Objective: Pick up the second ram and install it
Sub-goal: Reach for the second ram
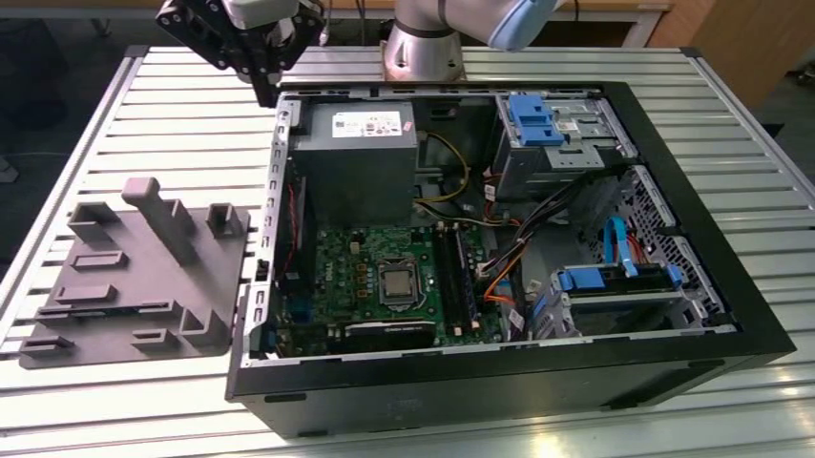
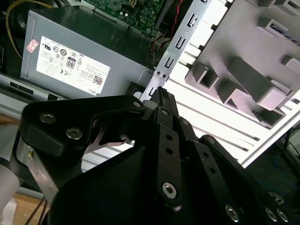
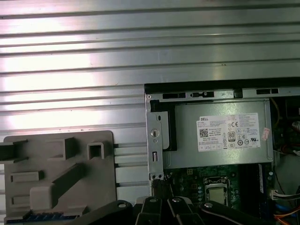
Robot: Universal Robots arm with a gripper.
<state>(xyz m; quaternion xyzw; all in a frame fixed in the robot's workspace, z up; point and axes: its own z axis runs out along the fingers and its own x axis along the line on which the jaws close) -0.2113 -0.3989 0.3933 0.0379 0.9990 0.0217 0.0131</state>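
Gripper on your arm hangs over the slatted metal table, just off the far corner of the open computer case on the exterior view's left, tips pointing down. Check the second wrist view and you'll see the fingertips meet in a single point, so the jaws are pressed together. As far as I can tell, the second ram is the thin dark strip lying flat in a long recess of the grey tray, along the side nearest the exterior camera. In the first wrist view it's just a bluish sliver at the tray's edge, so honestly I can't be sure. The tray sits on the table just beside the case, on the exterior view's left, and the strip is well apart from your gripper. Inside the case, the grey power supply is the part nearest the gripper. The green motherboard lies beyond it, toward the exterior camera. The processor sits mid-board, and the long black memory sockets run just beside it on the exterior view's right.
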